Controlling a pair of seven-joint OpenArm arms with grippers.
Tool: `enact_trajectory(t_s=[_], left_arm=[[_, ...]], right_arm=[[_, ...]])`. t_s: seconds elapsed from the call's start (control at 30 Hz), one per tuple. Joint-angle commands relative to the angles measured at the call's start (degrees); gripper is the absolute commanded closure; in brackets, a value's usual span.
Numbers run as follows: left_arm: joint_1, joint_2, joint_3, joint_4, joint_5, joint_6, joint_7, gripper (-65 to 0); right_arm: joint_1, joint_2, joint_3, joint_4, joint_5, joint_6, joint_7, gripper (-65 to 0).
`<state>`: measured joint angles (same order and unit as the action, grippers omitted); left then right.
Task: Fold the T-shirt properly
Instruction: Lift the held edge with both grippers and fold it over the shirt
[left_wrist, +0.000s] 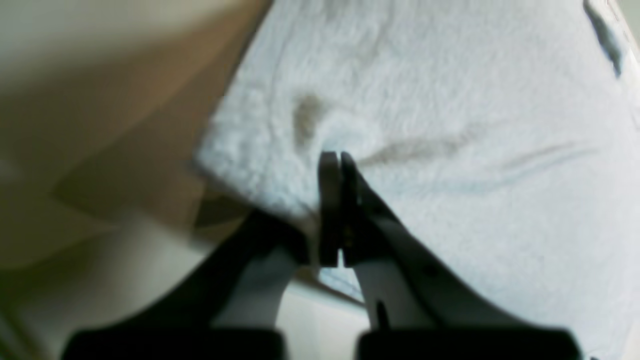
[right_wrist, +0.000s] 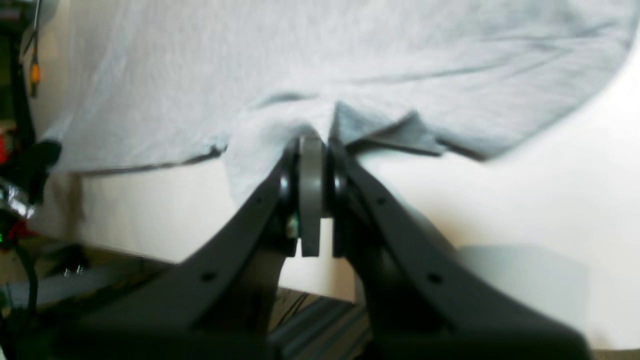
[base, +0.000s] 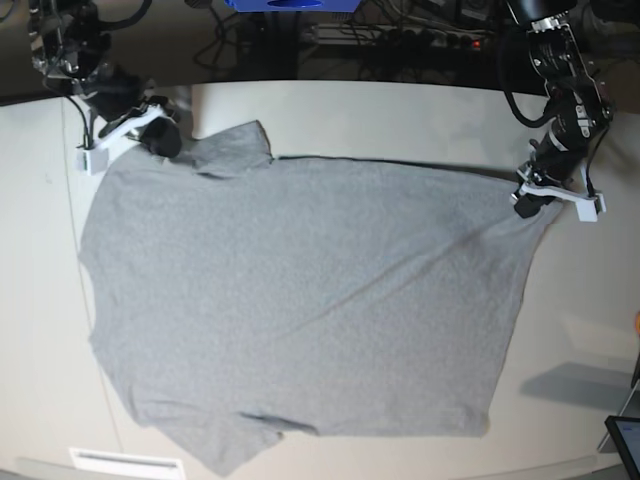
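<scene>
The plain heather-grey T-shirt (base: 300, 300) is spread out over the white table (base: 400, 120), its far edge held up by both grippers, sleeves toward the left and hem toward the right; no lettering shows. My left gripper (base: 522, 200) is at the shirt's far right corner, by the hem. In the left wrist view the left gripper (left_wrist: 336, 157) is shut on a pinch of T-shirt (left_wrist: 450, 100) fabric. My right gripper (base: 165, 142) is at the far left, beside the upper sleeve (base: 232, 150). The right wrist view shows the right gripper (right_wrist: 312, 140) shut on a bunched edge of the T-shirt (right_wrist: 300, 50).
Cables and a power strip (base: 400, 35) run behind the table's far edge, with a blue object (base: 290, 4) at the top. A dark screen corner (base: 625, 435) pokes in at the bottom right. A white label (base: 125, 462) lies at the front edge.
</scene>
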<state>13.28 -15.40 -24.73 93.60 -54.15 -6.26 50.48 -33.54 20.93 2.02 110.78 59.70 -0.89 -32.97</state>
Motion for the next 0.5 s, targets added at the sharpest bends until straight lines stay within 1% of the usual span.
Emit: enact_trajectory(t_s=[0.0, 0.2, 0.23, 0.3, 0.37, 0.4, 0.47], left_arm=[[-0.66, -0.73, -0.81, 1.04, -0.75, -0.29, -0.41, 0.0], [-1.63, -0.73, -1.16, 1.3, -0.84, -0.29, -0.32, 0.0], [-1.72, -0.65, -0.98, 1.3, -0.84, -0.29, 0.29, 0.0], [-1.89, 0.41, -1.07, 1.3, -0.84, -0.29, 1.79, 0.0], [-2.6, 1.02, -0.72, 1.3, -0.84, -0.29, 2.58, -0.2], [-2.68, 1.2, -0.72, 1.3, -0.75, -0.29, 2.66, -0.2], [-2.6, 1.38, -0.63, 1.3, -0.75, -0.29, 2.66, -0.2]], right_arm=[[0.79, 1.53, 0.4, 1.17, 0.74, 0.75, 1.37, -0.7], [4.22, 2.06, 0.4, 1.17, 0.91, 0.75, 1.37, -0.7], [4.75, 2.68, 0.4, 1.17, 0.91, 0.75, 1.28, -0.7], [5.45, 3.91, 0.4, 1.44, 1.09, 0.75, 1.28, -0.7], [6.42, 4.17, 0.48, 1.7, 1.35, 0.75, 1.28, -0.7], [6.77, 4.26, 0.57, 1.7, 2.32, 0.75, 1.28, -0.7], [6.95, 5.14, 3.03, 1.88, 5.31, 0.75, 0.58, -0.7]])
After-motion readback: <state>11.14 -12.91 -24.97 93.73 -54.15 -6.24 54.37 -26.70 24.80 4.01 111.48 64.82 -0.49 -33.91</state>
